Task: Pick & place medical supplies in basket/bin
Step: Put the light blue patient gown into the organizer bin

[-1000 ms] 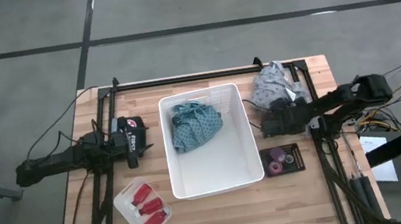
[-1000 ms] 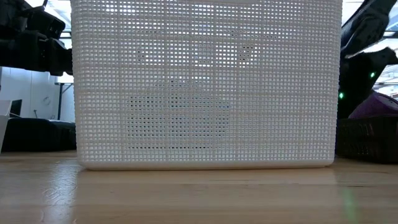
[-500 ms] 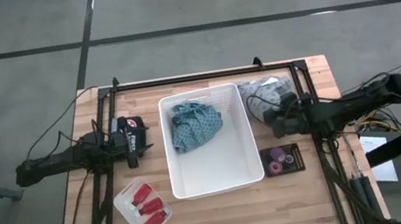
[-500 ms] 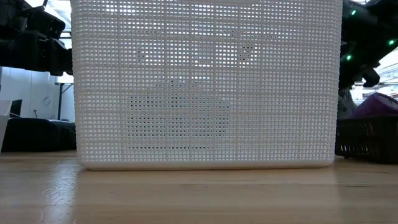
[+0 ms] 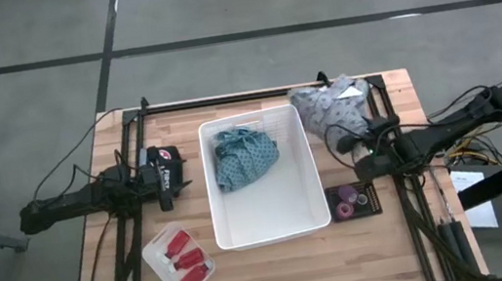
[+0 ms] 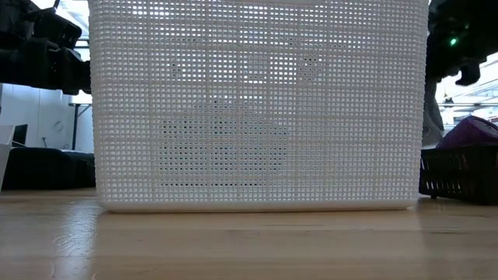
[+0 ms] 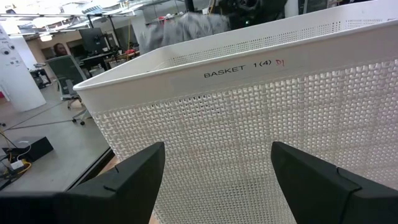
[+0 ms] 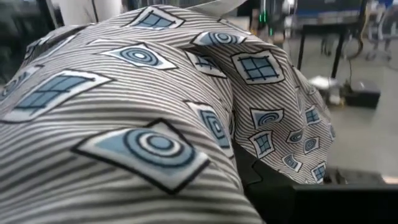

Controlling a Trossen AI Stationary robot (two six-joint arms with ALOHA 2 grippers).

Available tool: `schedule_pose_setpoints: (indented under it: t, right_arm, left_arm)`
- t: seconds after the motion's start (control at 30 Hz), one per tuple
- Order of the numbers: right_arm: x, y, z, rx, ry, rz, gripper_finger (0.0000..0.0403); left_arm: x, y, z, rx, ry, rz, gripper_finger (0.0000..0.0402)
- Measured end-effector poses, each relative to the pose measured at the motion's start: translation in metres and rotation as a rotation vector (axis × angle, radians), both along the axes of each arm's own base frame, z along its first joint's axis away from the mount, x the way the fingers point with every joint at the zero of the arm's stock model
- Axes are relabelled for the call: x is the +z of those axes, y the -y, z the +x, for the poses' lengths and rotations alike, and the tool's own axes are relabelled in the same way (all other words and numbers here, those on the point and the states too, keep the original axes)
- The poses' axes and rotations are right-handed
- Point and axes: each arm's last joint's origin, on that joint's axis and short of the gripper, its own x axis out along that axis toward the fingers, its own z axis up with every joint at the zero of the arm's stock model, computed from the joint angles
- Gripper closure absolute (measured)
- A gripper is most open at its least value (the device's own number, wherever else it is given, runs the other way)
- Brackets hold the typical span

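Teal cloth [image 5: 244, 156] lies in the basket [image 5: 313, 173]; right end effector [image 5: 337, 138] holds grey cloth [image 5: 333, 105]; bottles [image 5: 185, 262], rolls [image 5: 345, 202] remain; left end effector [image 5: 177, 175] wide, empty.

Robotics lab or workshop, wooden bench [image 5: 103, 279] on a grey concrete floor [image 5: 213, 8], office chair [image 7: 65, 74] and monitors [image 7: 93, 40] behind

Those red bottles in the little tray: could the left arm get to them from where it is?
Probably yes. The left gripper is open, and the red bottles lie uncovered in the small tray with only bare table between.
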Motion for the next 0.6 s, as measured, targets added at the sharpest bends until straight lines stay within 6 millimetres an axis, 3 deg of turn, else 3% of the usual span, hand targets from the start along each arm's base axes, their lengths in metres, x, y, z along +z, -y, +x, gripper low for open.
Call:
schedule_pose_setpoints:
  t: [0.37, 0.6]
  right_arm:
    - [0.034, -0.015, -0.003, 0.058, 0.09, -0.074, 0.0391]
    - [0.073, -0.022, 0.001, 0.1, 0.025, -0.099, 0.0391]
  left_arm:
    - [0.0, 0.0, 0.0, 0.0, 0.0, 0.0, 0.0103]
    - [0.0, 0.0, 0.0, 0.0, 0.0, 0.0, 0.0103]
